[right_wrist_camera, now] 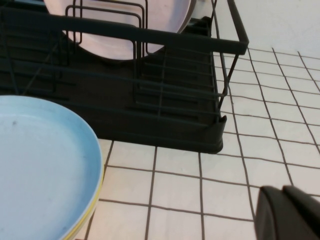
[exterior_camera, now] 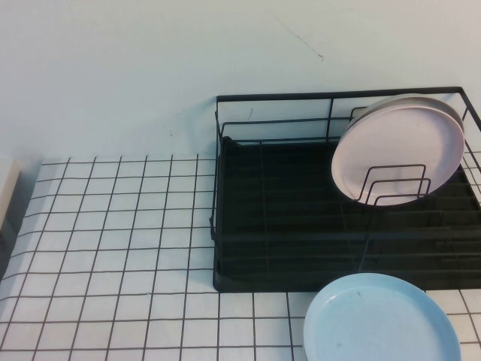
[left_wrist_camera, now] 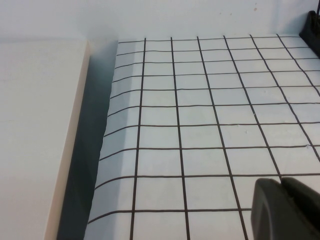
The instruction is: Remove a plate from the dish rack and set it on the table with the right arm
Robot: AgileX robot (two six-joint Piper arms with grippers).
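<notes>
The right end effector (right_wrist_camera: 290, 212) shows only as a dark tip over bare grid squares near the surface's (exterior_camera: 113, 248) near right corner, holding nothing; whether it is open or closed, I cannot tell. The left end effector (left_wrist_camera: 286, 207) sits low over the surface's left edge, its state equally unclear. The light-blue plate (exterior_camera: 382, 320) lies flat at the near edge, just in front of the dish rack (exterior_camera: 278, 226), with a yellow plate (right_wrist_camera: 92, 212) peeking out beneath it. A pink plate (exterior_camera: 398, 150) stands upright in the rack's wire holders.
</notes>
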